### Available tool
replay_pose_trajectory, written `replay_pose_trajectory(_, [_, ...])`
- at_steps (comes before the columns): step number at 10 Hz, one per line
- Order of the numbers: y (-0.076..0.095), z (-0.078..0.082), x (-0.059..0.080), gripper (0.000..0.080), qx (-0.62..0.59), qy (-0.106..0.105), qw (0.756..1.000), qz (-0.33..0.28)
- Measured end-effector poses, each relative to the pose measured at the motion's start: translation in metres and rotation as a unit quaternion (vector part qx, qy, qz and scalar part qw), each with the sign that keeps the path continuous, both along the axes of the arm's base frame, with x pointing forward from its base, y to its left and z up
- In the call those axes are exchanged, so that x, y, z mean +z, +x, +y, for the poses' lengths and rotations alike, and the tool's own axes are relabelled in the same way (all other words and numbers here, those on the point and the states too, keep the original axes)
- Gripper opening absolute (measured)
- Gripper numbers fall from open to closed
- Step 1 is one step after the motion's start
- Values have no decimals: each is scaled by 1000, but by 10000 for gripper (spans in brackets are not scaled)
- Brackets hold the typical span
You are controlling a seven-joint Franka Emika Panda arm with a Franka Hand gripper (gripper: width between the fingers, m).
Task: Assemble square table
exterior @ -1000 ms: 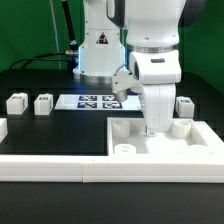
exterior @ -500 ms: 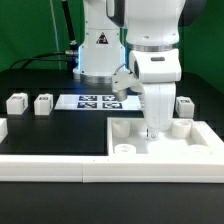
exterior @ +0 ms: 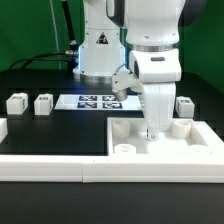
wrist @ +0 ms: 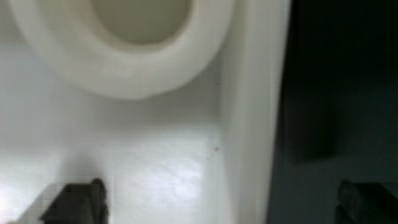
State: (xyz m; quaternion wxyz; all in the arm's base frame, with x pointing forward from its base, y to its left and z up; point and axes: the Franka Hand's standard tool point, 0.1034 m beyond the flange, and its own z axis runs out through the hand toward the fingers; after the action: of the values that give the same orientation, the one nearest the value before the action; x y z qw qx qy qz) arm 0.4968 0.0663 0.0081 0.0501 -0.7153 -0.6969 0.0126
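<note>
The square tabletop is a white tray with a raised rim, lying on the black table at the exterior view's right. My gripper hangs straight down over its far part, one fingertip low inside the tray, the other outside its far rim. In the wrist view the gripper is open: its dark fingertips stand wide apart on either side of the tabletop's rim, nothing between them but the rim. A round socket of the tabletop lies ahead. Small white block legs lie at the left and at the right.
The marker board lies flat behind the tabletop, in front of the robot base. A long white border rail runs along the front, with an end piece at the left. Round sockets show in the tray's corners.
</note>
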Motion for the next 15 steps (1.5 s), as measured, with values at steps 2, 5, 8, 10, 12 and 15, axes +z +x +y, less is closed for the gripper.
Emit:
replay_pose_trajectory(2, [-2, 3, 12, 649, -38, -6, 999, -1])
replay_pose_trajectory(5, [-14, 24, 29, 649, -168, -21, 986, -1])
replay_pose_trajectory(8, [-20, 58, 37, 649, -326, -33, 945, 2])
replay_pose_trajectory(10, [-20, 58, 37, 649, -397, -35, 917, 7])
replay_pose_trajectory(12, [-21, 60, 37, 649, -467, -40, 883, 11])
replay_pose_trajectory(15, [-42, 94, 35, 649, -613, -57, 787, 29])
